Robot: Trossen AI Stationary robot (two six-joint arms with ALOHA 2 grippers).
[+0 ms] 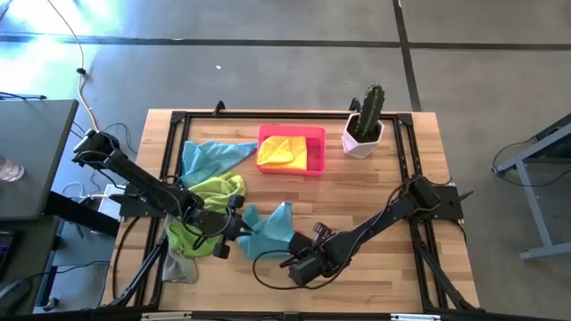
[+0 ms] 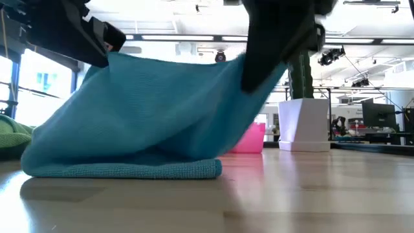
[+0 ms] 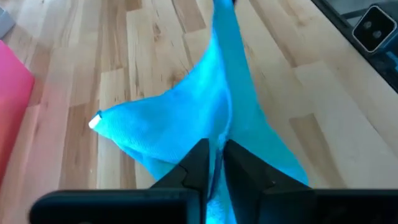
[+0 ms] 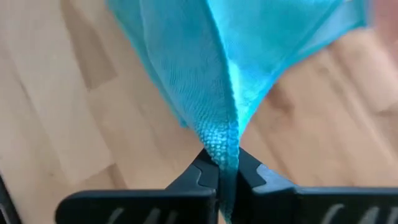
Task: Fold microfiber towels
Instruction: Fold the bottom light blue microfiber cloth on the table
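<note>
Two grippers are on one cloth: the light blue square microfiber towel (image 1: 270,228) at the front middle of the wooden table (image 1: 393,187), held up between them like a tent with its lower fold resting on the boards. The left gripper (image 3: 214,163) has its fingers nearly together, pinching one edge of the towel; the cloth runs up out of the narrow gap between them. The right gripper (image 4: 220,169) is clamped tight on a bunched corner of the same towel, weave crushed between the pads.

Handling, my read: very light, fully limp, no stiffness at all. It drapes and sags wherever unsupported, as the low view shows. The fabric is grippy, not slippery, so a pinch should hold, but it will cling to itself and to the wood when dragged. Not fragile. Best holds are corners or hem edges, spread apart and kept taut, so the fold line stays straight; a mid-panel grab would only bunch it.

Others: second light blue towel (image 1: 211,156) at rear left, lime green towel (image 1: 211,192) with another green one and a grey towel (image 1: 177,267) piled under the left arm, yellow towel (image 1: 281,152) lying in the pink rectangular plastic tray (image 1: 316,153). White pot with cactus (image 1: 365,120) at rear right, well clear.
</note>
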